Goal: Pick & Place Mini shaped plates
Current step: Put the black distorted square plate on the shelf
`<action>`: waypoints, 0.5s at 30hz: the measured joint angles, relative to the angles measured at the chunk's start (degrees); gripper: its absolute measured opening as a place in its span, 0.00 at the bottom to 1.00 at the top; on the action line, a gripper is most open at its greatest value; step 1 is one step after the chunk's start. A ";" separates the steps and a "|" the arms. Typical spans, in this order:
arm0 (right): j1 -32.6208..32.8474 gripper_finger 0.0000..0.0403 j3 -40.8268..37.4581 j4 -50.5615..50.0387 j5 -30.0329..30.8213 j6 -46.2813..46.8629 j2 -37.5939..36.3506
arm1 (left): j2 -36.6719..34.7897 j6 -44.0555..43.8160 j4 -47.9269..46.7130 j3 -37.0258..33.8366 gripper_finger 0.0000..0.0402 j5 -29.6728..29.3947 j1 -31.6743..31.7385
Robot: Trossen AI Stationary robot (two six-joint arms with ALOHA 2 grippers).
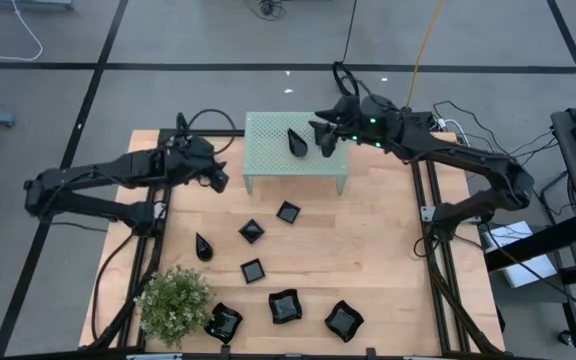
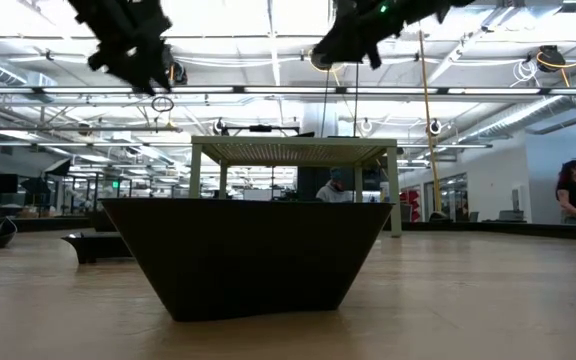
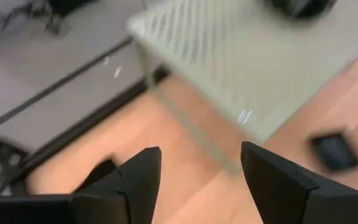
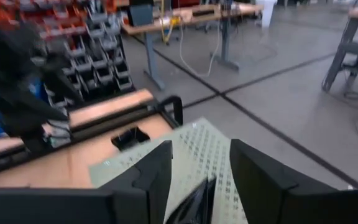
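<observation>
Between parted right jaws, teardrop plate [image 4: 194, 202]

Overhead, table-level and wrist views share the stand [image 1: 295, 152].

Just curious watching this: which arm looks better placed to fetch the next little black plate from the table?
Probably the left. Its open tool hangs over the wood nearer the loose plates, while the right tool sits over the green stand by a teardrop plate.

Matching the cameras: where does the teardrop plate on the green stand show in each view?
High: teardrop plate on stand, beside right gripper.
Low: hidden; stand seen edge-on.
Left wrist: dark blur on stand.
Right wrist: between fingers.
Landmark: stand.
</observation>
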 joint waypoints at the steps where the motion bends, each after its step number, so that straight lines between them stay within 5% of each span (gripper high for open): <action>1: 0.03 0.36 0.00 -0.04 0.04 0.02 -1.11 | 0.06 0.30 -2.39 0.00 0.55 1.02 0.87; 15: 1.93 0.36 0.00 0.04 0.29 0.13 -8.26 | 12.62 9.76 -12.08 -1.36 0.55 13.75 17.40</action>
